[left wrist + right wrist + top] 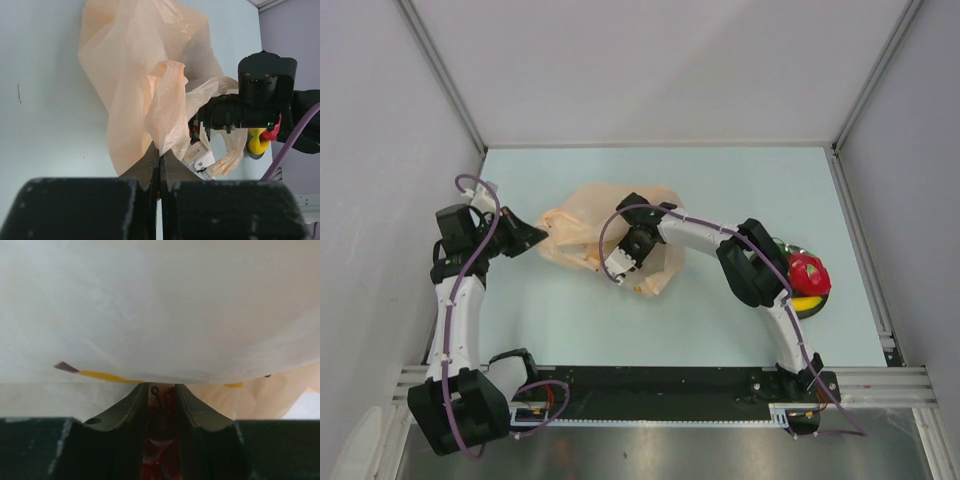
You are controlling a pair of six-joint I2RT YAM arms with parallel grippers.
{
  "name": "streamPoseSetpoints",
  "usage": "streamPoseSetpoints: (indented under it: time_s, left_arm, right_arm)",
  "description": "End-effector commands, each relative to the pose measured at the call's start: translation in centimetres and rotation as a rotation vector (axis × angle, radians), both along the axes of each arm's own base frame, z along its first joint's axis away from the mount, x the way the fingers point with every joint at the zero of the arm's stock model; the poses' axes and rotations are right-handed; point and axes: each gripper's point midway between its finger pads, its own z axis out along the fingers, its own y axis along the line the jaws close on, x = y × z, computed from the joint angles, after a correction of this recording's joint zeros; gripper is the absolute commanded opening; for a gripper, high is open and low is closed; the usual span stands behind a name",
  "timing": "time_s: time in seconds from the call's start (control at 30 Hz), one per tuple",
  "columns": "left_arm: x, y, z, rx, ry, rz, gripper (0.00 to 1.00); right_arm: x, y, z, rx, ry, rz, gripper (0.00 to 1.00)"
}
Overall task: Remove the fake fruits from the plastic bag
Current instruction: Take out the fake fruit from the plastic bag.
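Peach-orange film, thin and crinkled, made up the plastic bag (582,215), which lay crumpled left of centre on the pale tabletop (740,190). At the bag's left edge the left gripper (527,238) was pressed together on a fold of the film. The left wrist view showed the sheet rising straight out from between the closed tips.

Toward the middle of the frame, the right gripper (623,264) sat at the bag's lower right part, among the folds. In the right wrist view its fingers stood partly apart with a glossy red fruit piece (161,447) between them, not yet gripped, a small dark stem hook up at the tips and pale film draped close above.

At the far right a dark plate (823,300) carried fake fruits (808,270), red over yellow, partly hidden by the right arm.

The bag looked light, limp and slippery. It would likely bunch and follow anything dragged through it, so a firm pinch on an edge fold suited it. The fruit looked hard, smooth and light, prone to squirting from a grip. A hold across its body seemed safer than one on the stem.
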Motion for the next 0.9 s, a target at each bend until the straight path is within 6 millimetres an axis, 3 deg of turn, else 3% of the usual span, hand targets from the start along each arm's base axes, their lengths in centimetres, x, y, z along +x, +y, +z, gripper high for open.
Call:
streamPoseSetpoints:
  time_s: [0.0, 0.17, 0.3, 0.37, 0.47, 0.5, 0.57, 0.6, 0.7, 0.73, 0.77, 0.8, 0.87]
  left_arm:
    - [0.4, -0.1, 1.1, -0.011, -0.048, -0.010, 0.01]
    - [0.3, -0.1, 0.9, -0.013, -0.045, -0.015, 0.00]
    - [0.1, -0.3, 0.8, -0.020, -0.040, -0.017, 0.00]
    - [0.0, -0.3, 0.7, -0.022, -0.041, -0.015, 0.00]
    - [0.0, -0.4, 1.2, -0.039, -0.055, -0.008, 0.00]
    - [0.0, -0.6, 1.4, -0.063, -0.046, 0.002, 0.00]
    - [-0.1, -0.9, 2.4, -0.093, -0.074, 0.000, 0.00]
    - [-0.1, -1.1, 2.8, -0.116, -0.075, 0.004, 0.00]
    - [-0.1, -1.4, 3.6, -0.147, -0.096, 0.001, 0.00]
    - [0.0, -1.5, 3.9, -0.153, -0.102, -0.001, 0.00]
    - [0.0, -1.6, 4.2, -0.168, -0.100, 0.003, 0.00]
    - [0.0, -1.7, 4.5, -0.176, -0.107, 0.002, 0.00]
    - [0.0, -1.8, 5.4, -0.199, -0.130, 0.004, 0.00]
  right_arm:
    - [1.8, -0.5, -0.1, -0.048, -0.042, 0.004, 0.31]
    - [3.0, -1.1, -1.6, -0.107, -0.094, -0.014, 0.26]
    - [4.2, -0.2, -0.8, -0.067, -0.170, -0.040, 0.00]
    - [4.2, 0.3, 0.4, -0.036, -0.173, -0.069, 0.00]
    - [3.9, 1.0, 4.0, 0.062, -0.155, -0.160, 0.00]
    - [3.8, 1.5, 7.0, 0.130, -0.169, -0.192, 0.00]
    - [3.0, 2.3, 10.2, 0.220, -0.125, -0.234, 0.00]
    - [2.4, 2.3, 12.9, 0.286, -0.082, -0.294, 0.00]
    - [-0.2, 2.0, 15.9, 0.360, 0.063, -0.369, 0.00]
    - [-1.6, 1.7, 18.1, 0.398, 0.103, -0.363, 0.00]
    - [-2.6, 1.6, 18.4, 0.412, 0.146, -0.379, 0.00]
    - [-3.8, 1.0, 20.5, 0.455, 0.184, -0.399, 0.00]
    - [-6.1, 1.3, 22.0, 0.504, 0.265, -0.398, 0.00]
